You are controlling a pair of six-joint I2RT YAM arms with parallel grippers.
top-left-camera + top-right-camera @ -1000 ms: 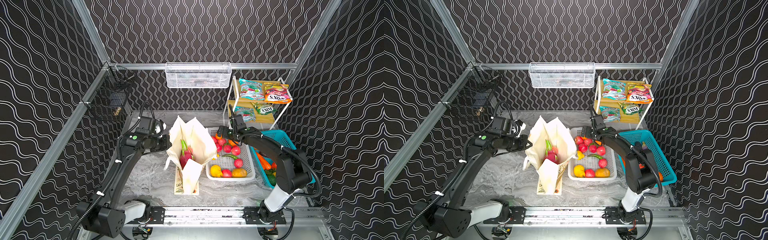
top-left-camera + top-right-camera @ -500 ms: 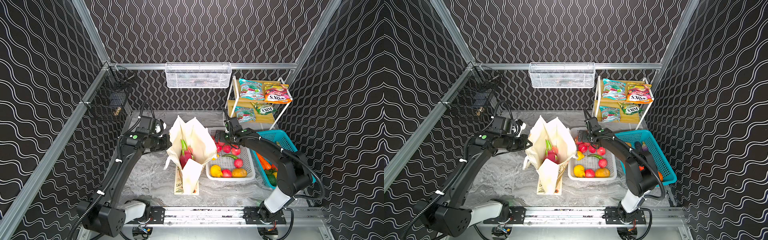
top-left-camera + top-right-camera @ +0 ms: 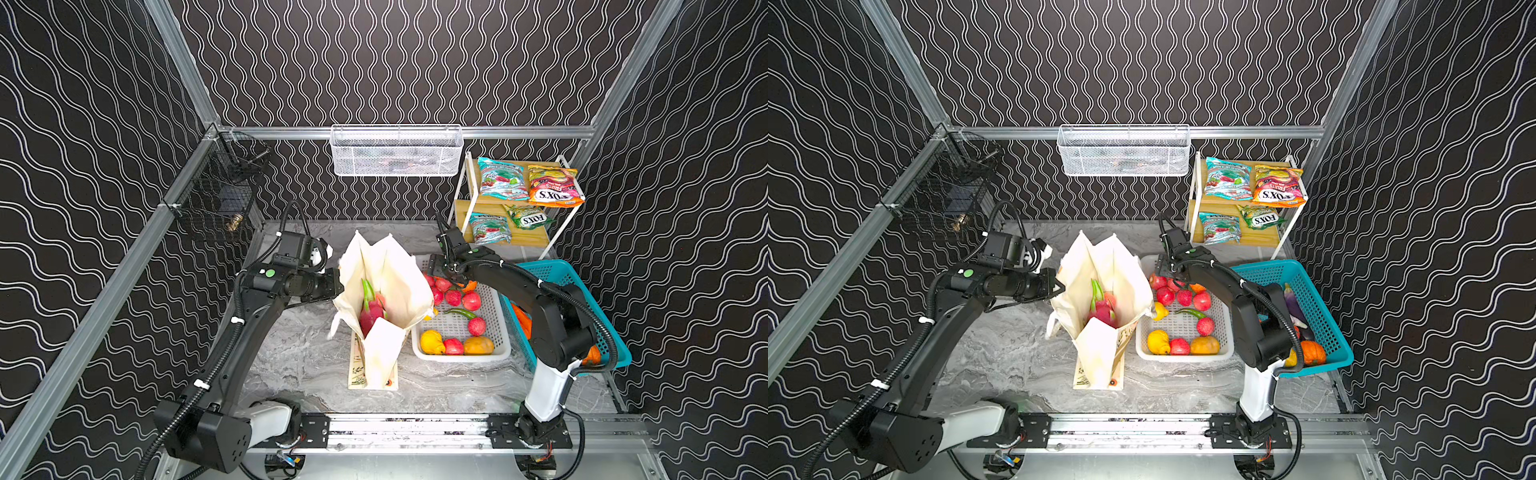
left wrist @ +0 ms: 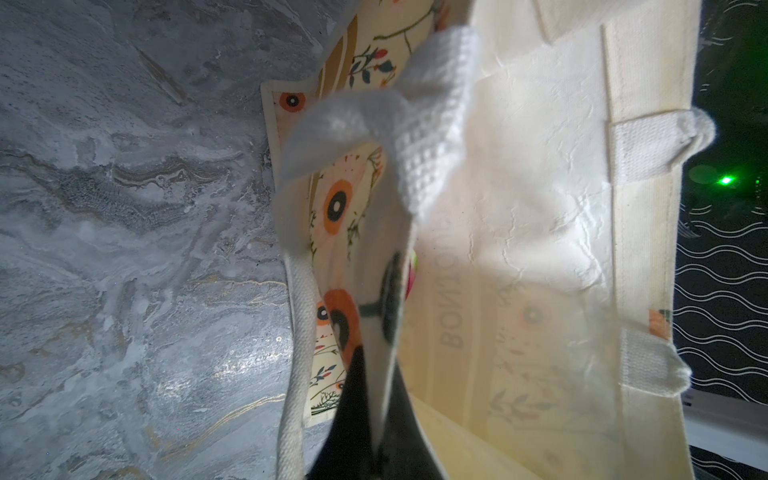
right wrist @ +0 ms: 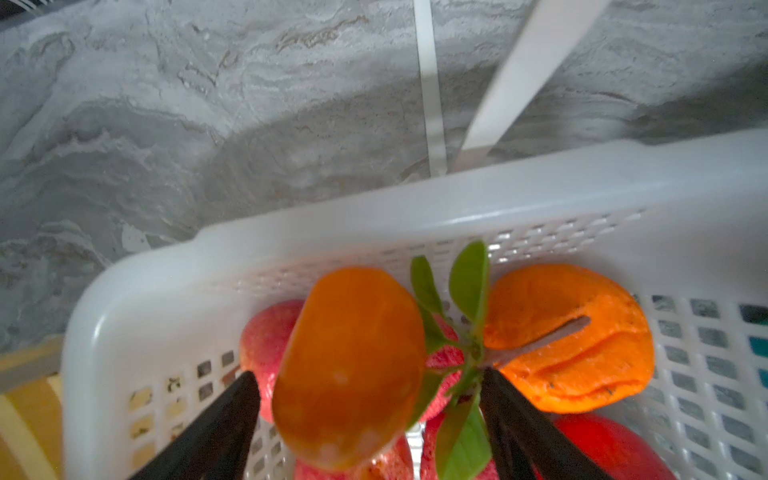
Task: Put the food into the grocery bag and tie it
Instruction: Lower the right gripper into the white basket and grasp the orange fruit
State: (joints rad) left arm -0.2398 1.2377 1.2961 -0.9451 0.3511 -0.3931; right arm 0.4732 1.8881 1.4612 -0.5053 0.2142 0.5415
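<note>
The left gripper (image 4: 372, 419) is pinched tight on the rim of the grocery bag (image 3: 390, 270), with cloth between its black fingers and their tips half buried in it. The bag stands upright mid-table, mouth open. A dragon fruit (image 3: 370, 311) is inside, its lower part hidden by the near wall. The right gripper (image 5: 365, 374) hangs over the white basket (image 5: 374, 208), jaws spread either side of an orange fruit (image 5: 349, 365) with gaps showing. In both top views its tips are hidden.

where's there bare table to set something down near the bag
Bare marble lies in front, between the grocery bag and the rail, and left of the bag under the left arm. The right is crowded: white basket, teal basket and shelf rack stand close together.
</note>
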